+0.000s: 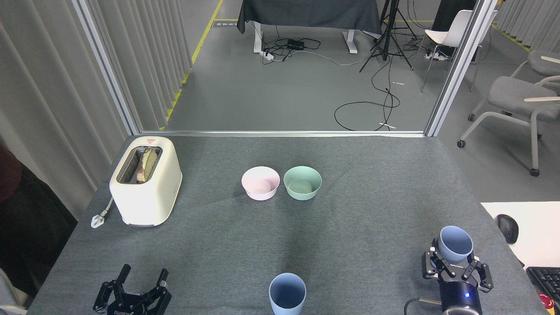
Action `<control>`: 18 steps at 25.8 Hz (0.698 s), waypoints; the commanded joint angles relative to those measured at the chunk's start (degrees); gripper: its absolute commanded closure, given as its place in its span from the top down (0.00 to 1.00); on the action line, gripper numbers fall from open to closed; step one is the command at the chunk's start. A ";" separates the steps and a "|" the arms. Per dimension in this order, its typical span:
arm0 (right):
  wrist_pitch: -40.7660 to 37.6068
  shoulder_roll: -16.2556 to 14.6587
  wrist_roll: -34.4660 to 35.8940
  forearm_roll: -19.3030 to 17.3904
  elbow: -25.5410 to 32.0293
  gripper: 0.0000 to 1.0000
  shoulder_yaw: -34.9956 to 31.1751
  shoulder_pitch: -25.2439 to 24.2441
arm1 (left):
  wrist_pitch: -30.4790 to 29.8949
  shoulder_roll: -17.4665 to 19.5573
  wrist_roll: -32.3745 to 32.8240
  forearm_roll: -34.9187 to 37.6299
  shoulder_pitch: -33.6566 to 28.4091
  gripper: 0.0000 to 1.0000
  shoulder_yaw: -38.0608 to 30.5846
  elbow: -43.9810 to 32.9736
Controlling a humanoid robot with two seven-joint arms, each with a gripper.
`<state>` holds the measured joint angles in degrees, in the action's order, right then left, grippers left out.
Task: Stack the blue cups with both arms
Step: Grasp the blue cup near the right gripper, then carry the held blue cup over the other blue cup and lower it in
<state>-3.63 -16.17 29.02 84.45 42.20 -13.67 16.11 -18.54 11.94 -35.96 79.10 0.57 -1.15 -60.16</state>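
Two matte pale blue plastic cups, handleless and tapering toward the base, stand on the counter (372, 210) with its grey felt-like cover. One blue cup (455, 244) sits between the pronged black fingers of the right gripper (455, 267), which close around its lower body. The other blue cup (287, 293) stands well right of the left gripper (141, 280), whose fingers are spread apart, holding nothing.

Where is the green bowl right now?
In the head view, the green bowl sits mid-table, just right of the pink bowl and well right of the toaster.
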 commanded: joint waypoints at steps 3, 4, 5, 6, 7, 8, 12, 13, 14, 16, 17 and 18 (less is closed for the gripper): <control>-1.46 0.35 -0.20 -0.34 20.99 0.31 11.65 -10.57 | -0.01 -0.34 -0.07 0.00 0.05 1.00 0.00 0.04; -2.08 0.35 -0.28 -0.43 26.79 0.32 13.58 -13.29 | -0.01 -0.43 -0.07 0.00 0.05 1.00 0.00 0.13; -3.84 0.26 -0.46 -0.52 31.89 0.32 14.64 -15.32 | -0.01 -0.51 -0.07 0.00 0.05 1.00 0.09 0.13; -6.30 0.44 -0.90 -0.52 35.67 0.32 14.90 -16.63 | -0.01 -0.60 -0.07 0.00 0.05 1.00 0.09 0.21; -8.93 0.70 -2.39 -0.60 38.57 0.32 14.90 -17.51 | 0.08 -0.60 -0.16 0.00 0.05 1.00 0.18 0.48; -11.48 1.49 -3.97 -0.60 40.94 0.32 14.90 -18.39 | 0.08 -0.60 -0.25 0.00 0.05 1.00 0.18 0.83; -19.48 5.10 -7.31 -0.69 50.43 0.31 15.25 -22.35 | 0.17 -0.60 -0.42 0.00 0.05 1.00 0.18 0.92; -19.83 6.41 -8.63 -0.69 52.54 0.30 15.43 -23.05 | 0.17 -0.60 -0.42 0.09 0.05 1.00 0.18 0.92; -20.10 7.73 -9.95 -0.60 54.04 0.30 15.69 -23.40 | 0.17 -0.60 -0.42 0.09 0.05 1.00 0.18 0.83; -20.27 10.28 -12.24 -0.34 56.41 0.30 17.89 -23.93 | 0.17 -0.60 -0.42 0.09 -0.04 1.00 0.27 0.92; -20.18 10.63 -12.77 -0.16 56.94 0.30 19.65 -23.93 | 0.17 -0.60 -0.42 0.09 -0.04 1.00 0.27 0.83; -19.92 10.90 -13.29 0.19 57.20 0.30 21.58 -23.93 | 0.17 -0.60 -0.42 0.09 -0.04 1.00 0.27 0.83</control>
<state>-23.22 -7.27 17.97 84.10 96.67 4.18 -7.16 -18.38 11.33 -36.37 79.14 0.61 -0.89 -59.30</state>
